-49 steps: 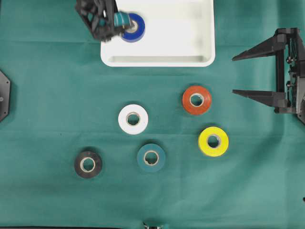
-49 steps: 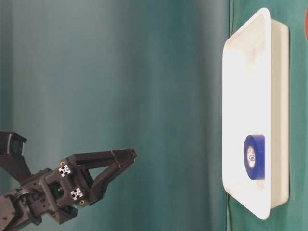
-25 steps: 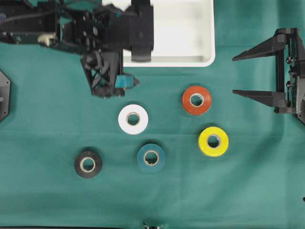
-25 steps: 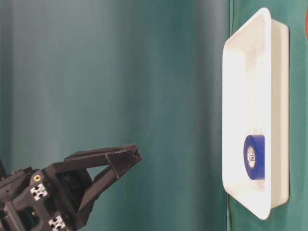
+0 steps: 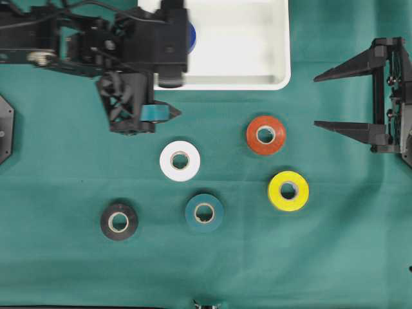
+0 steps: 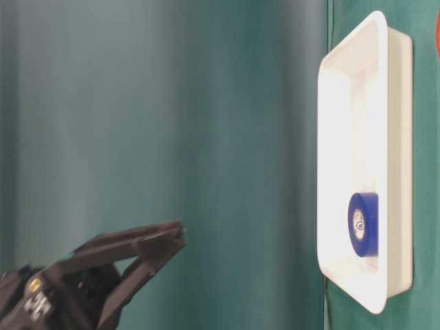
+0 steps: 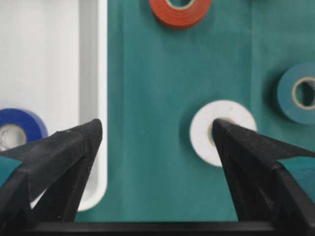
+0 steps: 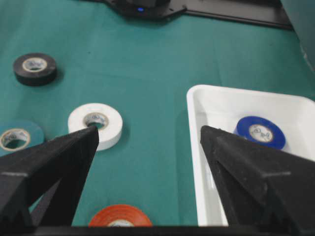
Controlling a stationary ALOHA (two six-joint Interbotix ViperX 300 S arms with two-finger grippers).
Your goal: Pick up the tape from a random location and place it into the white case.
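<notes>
on the green-covered counter point(image 5: 64, 270), going from left to right in the overhead view, a black tape roll point(image 5: 119, 222) lies flat at lower left. above it the left gripper point(image 5: 154, 96) hangs over the cloth and the near left corner of the white case point(image 5: 212, 82), its jaws spread wide with nothing between them. a blue tape roll point(image 7: 15, 130) lies inside the white case at its left end, mostly hidden by the arm from overhead but plain in both wrist views. a white tape roll point(image 5: 179, 160) lies flat just below the left gripper, and a teal tape roll point(image 5: 205, 212) lies near it, lower and to the right. further right are a red tape roll point(image 5: 266, 134) and, below it, a yellow tape roll point(image 5: 288, 190). at the right edge the right gripper point(image 5: 328, 100) points left, jaws wide apart and empty, well apart from every roll.
</notes>
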